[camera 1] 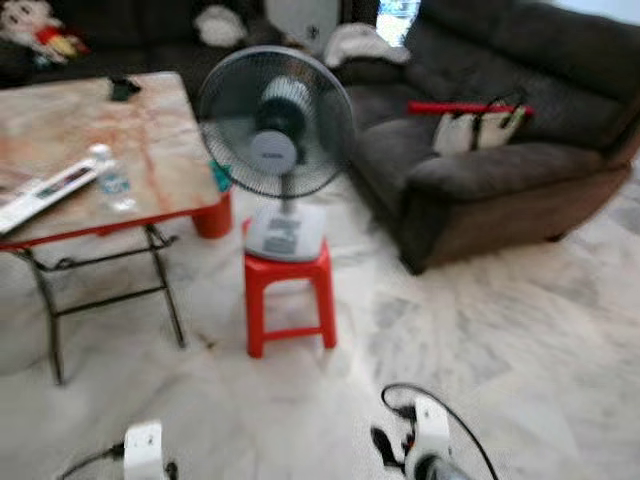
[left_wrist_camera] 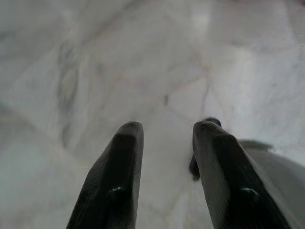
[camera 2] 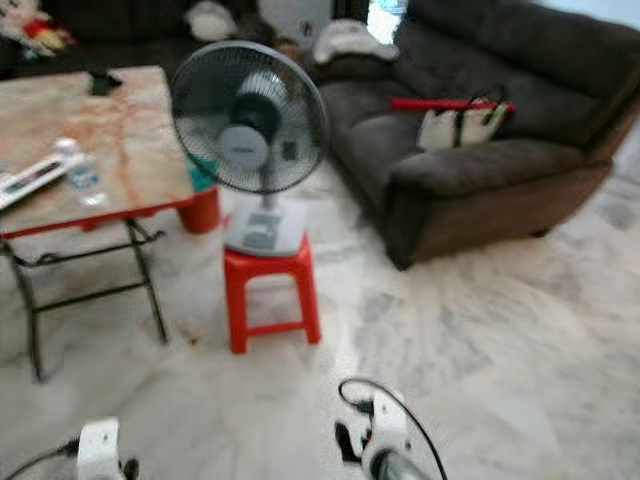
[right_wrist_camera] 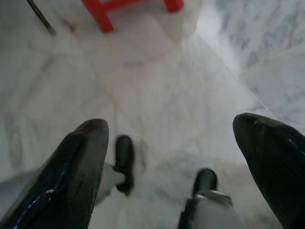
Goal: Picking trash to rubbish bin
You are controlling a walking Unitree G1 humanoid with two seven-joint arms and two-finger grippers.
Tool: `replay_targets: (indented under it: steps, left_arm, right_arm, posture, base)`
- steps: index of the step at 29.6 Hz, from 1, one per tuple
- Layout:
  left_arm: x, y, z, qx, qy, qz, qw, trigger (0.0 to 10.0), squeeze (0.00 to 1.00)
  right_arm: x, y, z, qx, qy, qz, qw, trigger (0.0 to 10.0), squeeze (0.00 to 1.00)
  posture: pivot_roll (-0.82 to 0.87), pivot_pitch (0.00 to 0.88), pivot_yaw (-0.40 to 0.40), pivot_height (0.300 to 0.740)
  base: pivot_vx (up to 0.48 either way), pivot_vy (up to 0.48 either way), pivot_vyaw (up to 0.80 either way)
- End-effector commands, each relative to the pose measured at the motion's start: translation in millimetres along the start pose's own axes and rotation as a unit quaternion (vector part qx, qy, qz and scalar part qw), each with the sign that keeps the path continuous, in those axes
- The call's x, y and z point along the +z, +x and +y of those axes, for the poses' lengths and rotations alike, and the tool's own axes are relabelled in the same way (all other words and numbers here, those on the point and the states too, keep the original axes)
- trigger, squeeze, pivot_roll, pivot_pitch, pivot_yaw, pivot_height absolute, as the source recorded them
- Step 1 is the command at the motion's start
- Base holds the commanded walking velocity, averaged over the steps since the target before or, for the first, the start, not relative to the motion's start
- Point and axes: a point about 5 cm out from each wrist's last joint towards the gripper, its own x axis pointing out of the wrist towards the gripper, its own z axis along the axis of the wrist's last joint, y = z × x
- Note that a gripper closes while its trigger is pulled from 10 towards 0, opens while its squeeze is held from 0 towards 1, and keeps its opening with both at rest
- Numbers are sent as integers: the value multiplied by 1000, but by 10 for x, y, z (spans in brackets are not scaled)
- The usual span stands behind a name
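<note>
Scanning left to right: a folding counter with a marble-patterned top is seen at far left, with a clear plastic bottle standing near its front edge beside a flat white strip, possibly a remote or packet. That bottle is judged the likeliest trash; it rests on the counter, well apart from both hands. A small dark item is noted at the counter's far edge, too blurred to identify. Next, a table fan is stood on a red stool, with a dark sofa and a white bag on its seat to the right. A red rubbish bin with a teal liner is made out by the counter's right edge.

The left hand is hung low over the marble floor, fingers slightly apart, nothing between them. The right hand is also pointed at the floor, fingers wide apart, empty.

The step is judged to be approach. The counter should be faced squarely, the stool and fan skirted, and the bottle gripped across its body, since it is light and may tip.
</note>
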Motion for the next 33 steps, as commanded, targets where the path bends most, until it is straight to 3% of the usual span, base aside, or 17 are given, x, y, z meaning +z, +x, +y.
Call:
replay_targets:
  steps: [1, 7, 16, 33]
  left_arm:
    - [-18, -3, 31, 5, -1, 6, 1000, 10000, 0]
    - [-24, -4, 23, 5, -1, 7, 1000, 10000, 0]
    - [-58, -9, 14, 6, -12, 14, 1000, 10000, 0]
    - [-72, -14, 25, 9, -16, 14, 1000, 10000, 0]
  right_arm:
    - [56, 17, 36, 5, -4, -8, 1000, 10000, 0]
    - [68, 21, 43, 4, 0, -11, 1000, 10000, 0]
    - [53, 21, 41, 4, 16, -5, 1000, 10000, 0]
    - [64, 22, 46, 7, 4, -6, 1000, 10000, 0]
  posture:
    - [77, 51, -27, 728]
    - [78, 61, -28, 728]
    - [86, 71, -32, 728]
    - [90, 78, -36, 728]
  base:
    - [0, 0, 800]
    - [0, 0, 681]
    - [0, 0, 0]
    - [0, 391, 0]
